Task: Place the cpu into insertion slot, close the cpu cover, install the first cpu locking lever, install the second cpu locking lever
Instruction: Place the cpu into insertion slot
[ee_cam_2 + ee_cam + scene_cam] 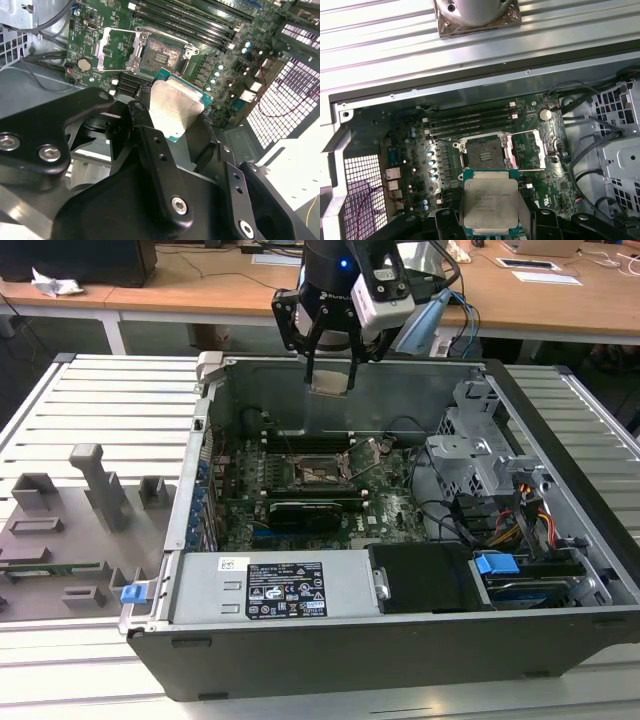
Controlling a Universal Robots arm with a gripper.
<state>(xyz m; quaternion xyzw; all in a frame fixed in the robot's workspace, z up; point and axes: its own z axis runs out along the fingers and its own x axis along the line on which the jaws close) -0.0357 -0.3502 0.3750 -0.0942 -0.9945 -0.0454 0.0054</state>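
Observation:
My gripper (330,381) hangs above the open computer case, shut on the cpu (330,382), a flat square chip with a pale silver top. In both wrist views the cpu (176,111) (490,202) sits between the black fingers (145,107), raised above the green board. The insertion slot (315,471) (163,55) (485,152), a dark square socket with a silver rim, lies bare below the chip. The cpu cover (116,48) (530,149), a silver frame with a window, is swung open beside the socket.
Long black memory slots (470,120) run beside the socket and a black card (305,510) lies nearer the case front. A grey power supply (270,585) spans the front, with a drive cage (480,455) and cables on the exterior view's right. A grey fixture tray (80,510) sits left.

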